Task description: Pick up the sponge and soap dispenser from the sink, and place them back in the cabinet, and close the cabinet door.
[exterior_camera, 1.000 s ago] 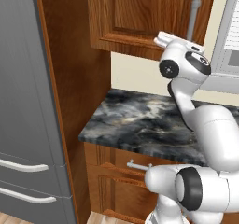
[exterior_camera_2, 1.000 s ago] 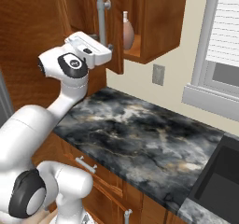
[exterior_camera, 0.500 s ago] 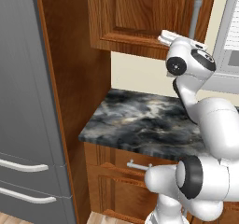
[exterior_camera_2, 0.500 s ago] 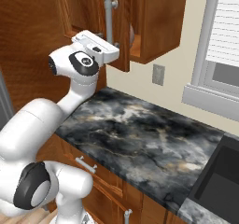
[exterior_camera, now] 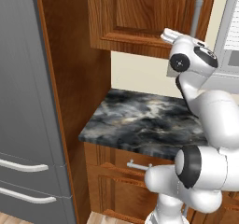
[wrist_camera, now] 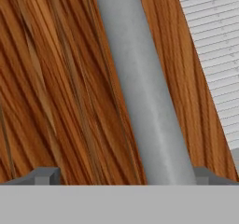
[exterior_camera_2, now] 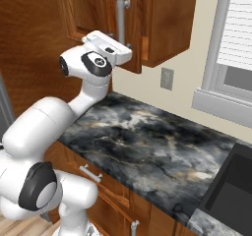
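Observation:
The reddish-brown cabinet door (exterior_camera_2: pixel 96 6) stands almost shut against the wall cabinet (exterior_camera_2: pixel 170 18), with a thin gap left along its right edge. My gripper (wrist_camera: pixel 125 176) is open and pressed close to the door. Its long grey bar handle (wrist_camera: pixel 140 87) runs between the two wide-apart fingertips (wrist_camera: pixel 44 175). The white hand (exterior_camera_2: pixel 108 44) sits just below the handle (exterior_camera_2: pixel 120 14), and from the left it (exterior_camera: pixel 173 35) shows beside the handle (exterior_camera: pixel 198 13). A corner of the black sink (exterior_camera_2: pixel 231 191) shows at lower right. The door hides the sponge and soap dispenser.
A dark marbled counter (exterior_camera_2: pixel 147 146) lies below the cabinet, with wooden drawer fronts and silver handles (exterior_camera_2: pixel 91 173) under it. A tall grey refrigerator (exterior_camera: pixel 23 101) stands at the left. A window with blinds (exterior_camera_2: pixel 236 43) and a wall outlet (exterior_camera_2: pixel 167 78) are at the right.
The cabinet door has swung in towards shut with my hand following it. The soap dispenser, seen on the shelf a second ago, is now covered by the door.

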Motion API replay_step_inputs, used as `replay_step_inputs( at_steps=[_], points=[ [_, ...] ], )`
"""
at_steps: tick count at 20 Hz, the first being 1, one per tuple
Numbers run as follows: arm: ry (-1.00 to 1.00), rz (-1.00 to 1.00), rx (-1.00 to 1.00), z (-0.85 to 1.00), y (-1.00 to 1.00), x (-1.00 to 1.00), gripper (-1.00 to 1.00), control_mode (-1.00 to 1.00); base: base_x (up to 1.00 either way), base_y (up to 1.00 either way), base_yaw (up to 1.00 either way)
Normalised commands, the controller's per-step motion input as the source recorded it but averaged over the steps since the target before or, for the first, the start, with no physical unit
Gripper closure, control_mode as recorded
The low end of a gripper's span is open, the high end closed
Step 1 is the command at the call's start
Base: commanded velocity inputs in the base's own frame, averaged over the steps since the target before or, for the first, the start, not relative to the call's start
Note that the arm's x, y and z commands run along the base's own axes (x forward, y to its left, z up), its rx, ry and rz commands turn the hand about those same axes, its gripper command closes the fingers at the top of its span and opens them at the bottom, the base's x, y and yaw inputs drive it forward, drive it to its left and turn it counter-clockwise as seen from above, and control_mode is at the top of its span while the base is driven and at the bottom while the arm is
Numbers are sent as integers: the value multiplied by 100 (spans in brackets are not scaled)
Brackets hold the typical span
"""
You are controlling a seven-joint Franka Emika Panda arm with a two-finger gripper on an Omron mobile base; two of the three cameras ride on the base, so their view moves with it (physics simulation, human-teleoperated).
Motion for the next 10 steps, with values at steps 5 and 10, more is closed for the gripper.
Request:
replay_step_inputs(
  at_steps=[5,10],
  points=[
    [0,3,0,-3,-33,14,-100,-100,0,0,0],
    [0,4,0,-4,-33,17,-100,-100,0,0,0]
  ],
)
